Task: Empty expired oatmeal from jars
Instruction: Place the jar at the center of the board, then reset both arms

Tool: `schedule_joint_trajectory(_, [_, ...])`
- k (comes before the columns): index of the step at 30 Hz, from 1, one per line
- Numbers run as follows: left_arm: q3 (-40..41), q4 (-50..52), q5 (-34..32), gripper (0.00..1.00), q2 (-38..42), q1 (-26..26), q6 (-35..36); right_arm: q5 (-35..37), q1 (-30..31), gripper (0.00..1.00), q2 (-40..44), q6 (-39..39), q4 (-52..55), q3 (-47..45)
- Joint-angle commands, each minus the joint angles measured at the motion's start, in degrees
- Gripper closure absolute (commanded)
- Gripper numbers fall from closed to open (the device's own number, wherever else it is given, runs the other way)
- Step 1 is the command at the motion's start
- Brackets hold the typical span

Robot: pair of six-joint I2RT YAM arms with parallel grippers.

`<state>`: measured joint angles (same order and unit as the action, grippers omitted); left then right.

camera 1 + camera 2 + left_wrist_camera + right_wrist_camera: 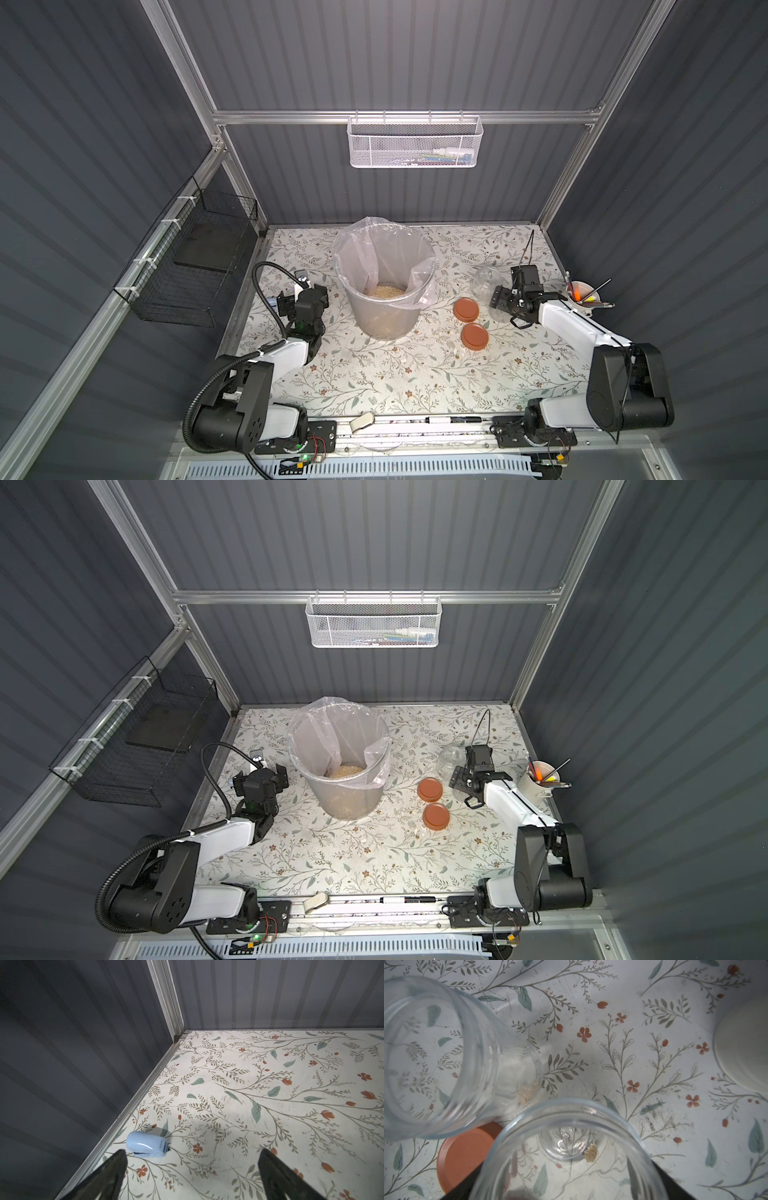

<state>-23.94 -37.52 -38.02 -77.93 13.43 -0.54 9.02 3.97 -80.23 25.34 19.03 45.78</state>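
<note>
Two clear glass jars stand upright and lidless at the right of the table. The farther jar [486,280] [436,1064] stands free, with a small clump of oatmeal [527,1093] left at its bottom. The nearer jar [500,316] [571,1103] sits between the jaws of my right gripper [515,301] [571,1184], and a bit of oatmeal [590,1153] clings to its base. The dark fingers flank its glass closely, and I cannot see whether they press it. A pale mass of oatmeal [384,290] [345,770] lies in the bin. My left gripper [302,296] [192,1150] is open and holds nothing, low at the table's left.
The grey plastic-lined bin [386,320] stands mid-table. Two orange lids [466,310] [474,336] lie left of the jars. A white cup of pens [582,295] stands at the right edge. A pale blue stapler [145,1145] lies by the left wall. A marker [449,419] rests along the front rail.
</note>
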Motion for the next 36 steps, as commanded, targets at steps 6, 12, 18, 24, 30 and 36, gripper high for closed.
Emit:
schedule_joint_trajectory(6, [2.2, -6.9, 1.4, 0.0, -2.1, -0.3, 1.0, -1.3, 0.2, 0.01, 2.1, -0.6, 5.3, 4.6])
schedule_joint_trajectory(12, [4.2, -13.7, 4.9, 0.0, -4.9, -0.3, 1.9, 0.4, -0.1, 0.01, 6.4, -2.3, 8.3, 6.7])
schedule_joint_trajectory(18, [5.7, -24.2, 7.1, 0.0, -11.5, -0.5, 4.0, 6.3, -3.3, 0.01, 13.7, -8.9, -8.8, -1.4])
schedule_joint_trajectory(24, [6.7, -34.3, 8.4, 0.0, -19.3, -1.3, 4.4, 6.9, -7.7, 0.01, 13.8, -14.5, -34.4, -12.6])
schedule_joint_trajectory(30, [7.0, -37.6, 9.5, 0.0, -22.1, -1.4, 4.8, 5.1, -10.2, 0.01, 9.2, -16.0, -47.2, -18.1])
schedule_joint_trajectory(36, [4.4, -31.7, 10.7, 0.0, -21.5, -1.5, 5.0, 1.1, -11.0, 0.01, 6.1, -15.3, -59.2, -24.2])
